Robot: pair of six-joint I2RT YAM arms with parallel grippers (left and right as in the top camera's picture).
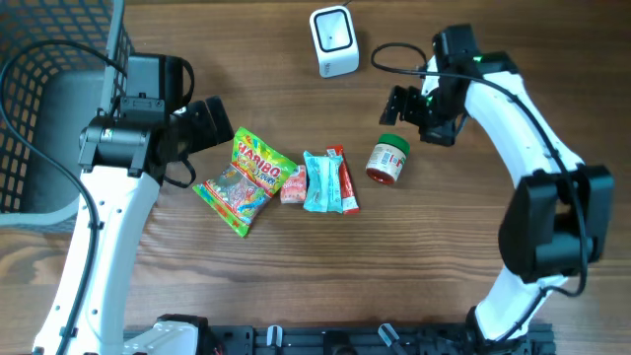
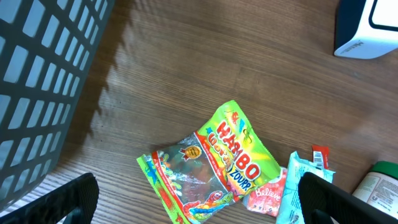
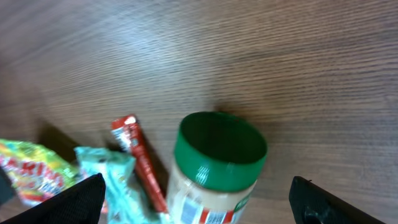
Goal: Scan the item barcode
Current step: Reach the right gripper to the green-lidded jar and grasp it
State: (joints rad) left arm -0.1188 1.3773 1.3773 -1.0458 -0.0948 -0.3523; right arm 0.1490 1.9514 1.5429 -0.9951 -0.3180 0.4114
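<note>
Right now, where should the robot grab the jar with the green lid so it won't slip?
Probably across the round body of the jar, just below its green lid, coming down from above with the open right gripper, the nearest one. The jar seems to stand upright, leaving both curved sides free to pinch.

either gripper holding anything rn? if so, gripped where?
Nothing is held. The left gripper is open over the Haribo bag; the right gripper is open over the green-lidded jar.
</note>
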